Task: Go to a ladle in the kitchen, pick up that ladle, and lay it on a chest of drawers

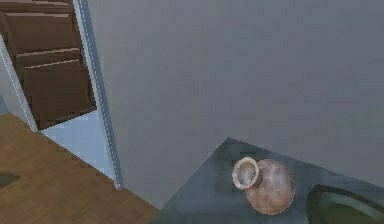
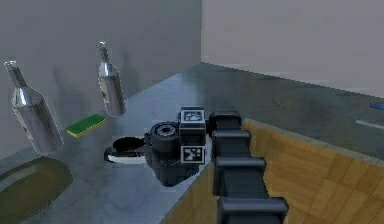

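The dark claw (image 2: 138, 150) sat low over the grey tabletop (image 2: 150, 100), presumably positioned for grasping, at a small dark white-rimmed object (image 2: 120, 153), likely the ladle; whether it held anything could not be told.

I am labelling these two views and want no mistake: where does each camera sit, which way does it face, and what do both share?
Forward view: on the robot, facing ahead and somewhat down, at a grey wall, a doorway and a round vase on a dark counter.
Arm side view: on the robot's body, facing out sideways at two bottles; the arm and tool show above the counter.
Shared: likely the same counter and sink.
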Tool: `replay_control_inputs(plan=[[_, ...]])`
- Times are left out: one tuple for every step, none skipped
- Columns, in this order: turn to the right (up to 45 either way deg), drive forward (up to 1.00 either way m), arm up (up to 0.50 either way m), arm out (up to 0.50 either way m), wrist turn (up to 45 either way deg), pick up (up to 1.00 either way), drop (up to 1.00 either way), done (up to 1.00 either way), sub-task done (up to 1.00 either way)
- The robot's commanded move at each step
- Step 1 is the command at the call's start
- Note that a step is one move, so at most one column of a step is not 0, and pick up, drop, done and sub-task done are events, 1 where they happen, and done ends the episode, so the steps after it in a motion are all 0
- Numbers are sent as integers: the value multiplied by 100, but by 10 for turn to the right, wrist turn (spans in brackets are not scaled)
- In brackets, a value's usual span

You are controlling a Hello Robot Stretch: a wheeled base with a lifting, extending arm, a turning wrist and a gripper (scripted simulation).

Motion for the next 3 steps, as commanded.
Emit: replay_control_inputs(plan=[[0, 0, 2, 0, 0, 0, 0, 0, 0], [0, 0, 0, 0, -450, 0, 0, 0, 0], [0, 0, 0, 0, -450, 0, 0, 0, 0]])
